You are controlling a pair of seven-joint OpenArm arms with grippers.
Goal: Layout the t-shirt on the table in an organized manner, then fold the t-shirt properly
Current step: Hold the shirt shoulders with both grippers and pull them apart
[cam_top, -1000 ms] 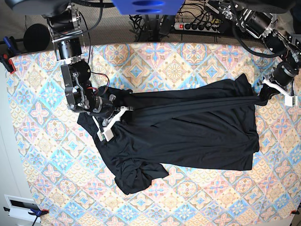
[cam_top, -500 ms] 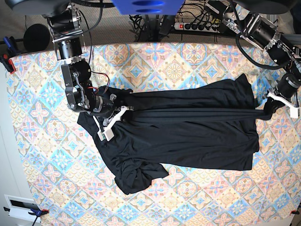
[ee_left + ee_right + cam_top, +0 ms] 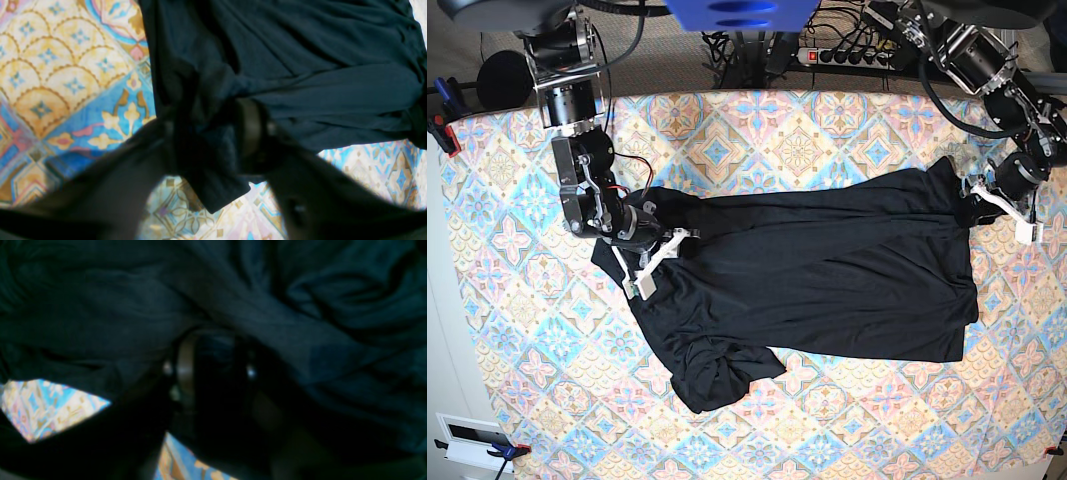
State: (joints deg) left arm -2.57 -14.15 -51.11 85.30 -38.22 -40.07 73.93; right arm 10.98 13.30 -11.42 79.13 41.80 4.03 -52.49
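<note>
- Shirt (image 3: 827, 275) lies spread across the middle of the table (image 3: 797, 140), black against the pastel tiles, its long axis running from 9 to 3 o'clock in the base view.
- Most of its body lies fairly flat, with long creases running sideways through the upper half.
- One bunched, twisted lump sits at the shirt's 7 o'clock corner (image 3: 717, 375), rumpled rather than flat.
- At the 2 o'clock corner a small flap (image 3: 947, 175) pokes up toward the far table edge.
- Right gripper (image 3: 652, 255) sits on the shirt's 9 o'clock end, low over the cloth; the right wrist view shows dark fabric (image 3: 267, 306) heaped across its fingers (image 3: 185, 368), which stand apart with cloth between them, though that view is too dim to say whether they pinch it.
- Left gripper (image 3: 987, 195) is at the shirt's 3 o'clock edge; in the left wrist view its fingers (image 3: 252, 130) stand apart with a fold of the shirt (image 3: 213, 186) draped between them, and a firm grip cannot be told.
- Bare table cloth (image 3: 66, 83) shows beside that fold in the left wrist view.
- Beyond the table's 12 o'clock edge lie a power strip (image 3: 847, 55) and tangled cables.
- Clamps (image 3: 442, 130) hold the cloth at the 9 o'clock edge.
</note>
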